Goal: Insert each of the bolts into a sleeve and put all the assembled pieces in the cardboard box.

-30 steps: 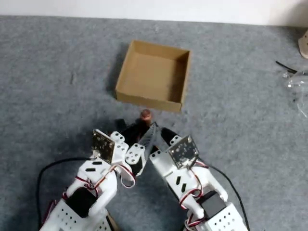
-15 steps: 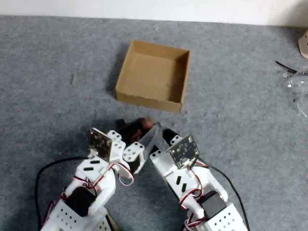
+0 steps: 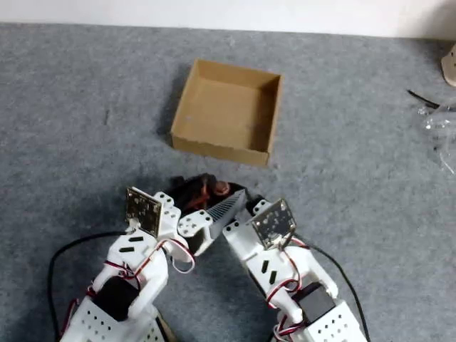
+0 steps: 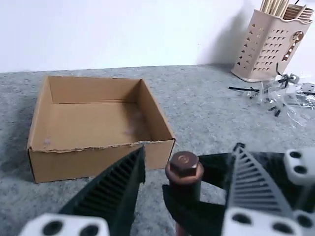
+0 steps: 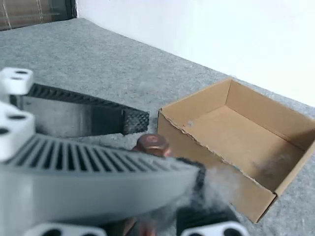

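Note:
A copper bolt stands upright just in front of the cardboard box, where both grippers meet. My right gripper looks shut on its shaft; in the right wrist view the bolt head pokes up over my ribbed finger. My left gripper is open, with its ribbed fingers either side of the bolt and apart from it. Black parts hide the lower shaft. The box is empty and open-topped.
Grey carpet covers the table. A beige utensil holder stands far off to the right, with clear plastic and black ties beside it. In the high view that clutter lies at the right edge.
The bolt head has come back from the box's front wall toward the arms. The left arm has shifted a little to the left, and its fingers now flank the bolt.

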`<state>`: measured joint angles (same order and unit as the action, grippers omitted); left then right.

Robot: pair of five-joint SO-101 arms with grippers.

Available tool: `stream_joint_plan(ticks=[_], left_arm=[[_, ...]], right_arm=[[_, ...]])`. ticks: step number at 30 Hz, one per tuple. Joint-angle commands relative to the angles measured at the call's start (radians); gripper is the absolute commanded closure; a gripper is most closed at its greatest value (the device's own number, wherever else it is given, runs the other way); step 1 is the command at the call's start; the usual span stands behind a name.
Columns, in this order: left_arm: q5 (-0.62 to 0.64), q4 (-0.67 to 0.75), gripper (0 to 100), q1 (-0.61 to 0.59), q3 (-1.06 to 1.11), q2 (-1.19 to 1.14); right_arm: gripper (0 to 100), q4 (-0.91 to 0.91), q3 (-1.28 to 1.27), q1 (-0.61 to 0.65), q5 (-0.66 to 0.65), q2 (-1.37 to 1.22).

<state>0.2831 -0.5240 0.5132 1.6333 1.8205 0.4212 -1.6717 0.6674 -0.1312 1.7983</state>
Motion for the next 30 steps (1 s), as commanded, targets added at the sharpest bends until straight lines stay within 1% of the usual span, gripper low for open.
stream_joint_plan(ticks=[1,5,10,22,25,28,30], left_arm=[[-0.018,-0.006,78,0.005,-0.084,0.007],[-0.018,-0.006,85,0.005,-0.153,0.007],[-0.018,-0.005,100,0.005,-0.199,0.007],[-0.018,-0.003,100,-0.004,-0.202,0.007],[-0.018,-0.003,100,-0.073,-0.202,0.007],[-0.02,-0.011,100,-0.203,-0.202,0.007],[-0.02,-0.043,99,-0.283,-0.196,0.005]], right_arm=[[99.5,-0.125,-0.008,-0.022,0.008,0.041],[99.5,-0.173,-0.073,-0.022,0.006,0.041],[99.5,-0.188,-0.084,-0.022,0.006,0.041],[99.5,-0.188,-0.087,-0.022,0.006,0.041],[99.5,-0.188,-0.087,-0.022,0.006,0.041],[99.5,-0.188,-0.087,-0.022,0.006,0.041],[99.5,-0.188,-0.087,-0.022,0.006,0.041]])
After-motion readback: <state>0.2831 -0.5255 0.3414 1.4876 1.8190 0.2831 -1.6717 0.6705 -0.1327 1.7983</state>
